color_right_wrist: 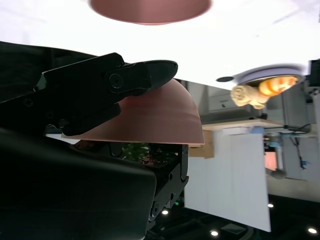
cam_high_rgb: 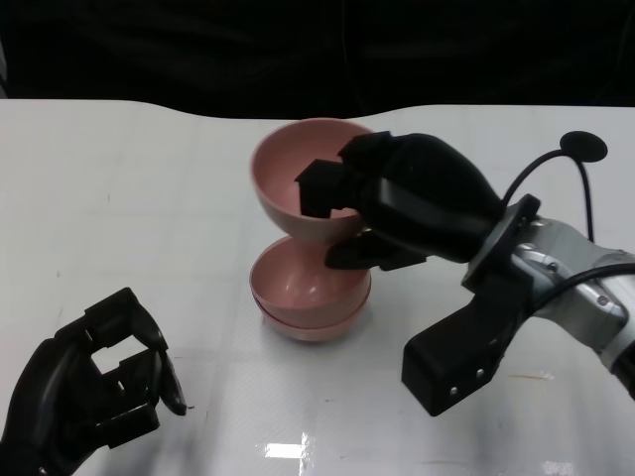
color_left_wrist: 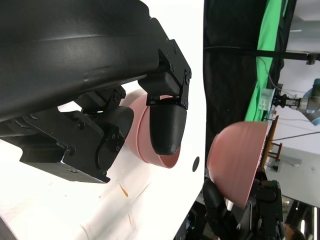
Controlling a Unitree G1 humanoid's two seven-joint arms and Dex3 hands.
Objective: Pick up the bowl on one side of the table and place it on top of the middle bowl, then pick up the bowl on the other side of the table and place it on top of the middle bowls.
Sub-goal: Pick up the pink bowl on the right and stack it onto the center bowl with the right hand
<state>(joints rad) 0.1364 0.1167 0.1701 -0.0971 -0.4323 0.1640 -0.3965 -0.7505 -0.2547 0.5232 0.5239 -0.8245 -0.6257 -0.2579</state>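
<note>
My right hand [cam_high_rgb: 397,203] grips a pink bowl [cam_high_rgb: 298,178] by its rim and holds it tilted in the air, just above and behind a stack of two pink bowls [cam_high_rgb: 310,293] at the table's middle. In the right wrist view the held bowl [color_right_wrist: 160,120] sits between the fingers [color_right_wrist: 125,80], and the stack [color_right_wrist: 150,10] shows beyond it. The left wrist view shows the held bowl [color_left_wrist: 240,160] off the table and the stack [color_left_wrist: 145,135] partly hidden by my left hand's fingers [color_left_wrist: 167,125]. My left hand [cam_high_rgb: 89,392] rests at the lower left, fingers curled, holding nothing.
The white table [cam_high_rgb: 129,198] stretches around the stack. A black cable runs along my right forearm, and a round black spot lies on the table at the right. Black backdrop lines the far edge.
</note>
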